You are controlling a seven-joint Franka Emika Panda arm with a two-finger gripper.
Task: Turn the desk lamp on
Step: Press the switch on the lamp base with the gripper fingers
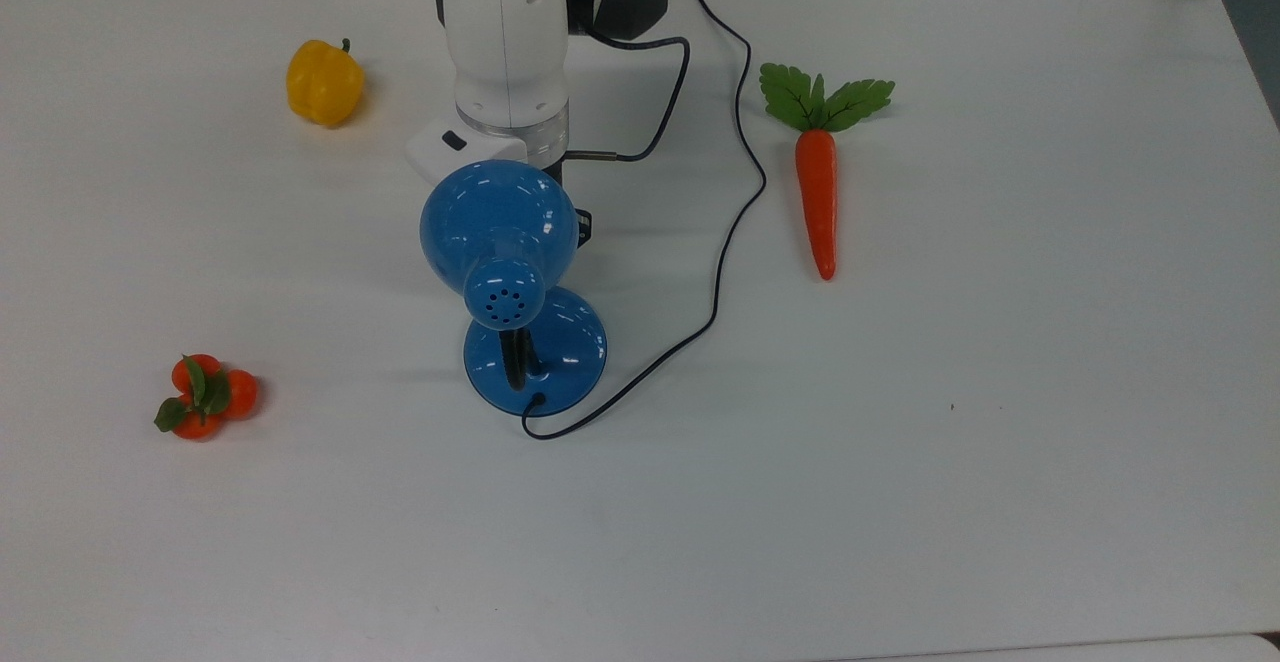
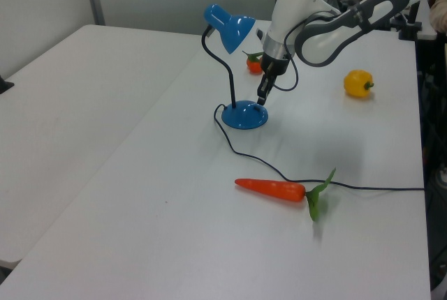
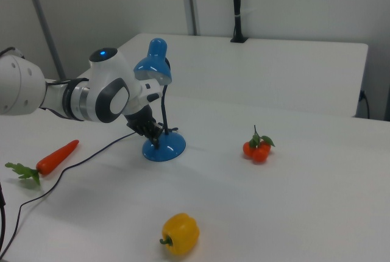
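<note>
One desk lamp (image 1: 500, 242) stands mid-desk (image 1: 1000, 442), its base (image 2: 244, 116) well away from every edge. The hand (image 2: 262, 98) hangs tilted just above the base's rim, fingers pressed together, holding nothing. A carrot (image 1: 818, 192) lies well apart.

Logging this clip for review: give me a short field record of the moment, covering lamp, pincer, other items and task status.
lamp: blue desk lamp, upright on the white table, shade unlit
cord: thin black cord trailing from the base across the table
pincer: pincer tilted down, tip at the lamp base's rim
other items: carrot, yellow pepper, cluster of small tomatoes, all apart from the lamp
task status: lamp not lit yet
</note>
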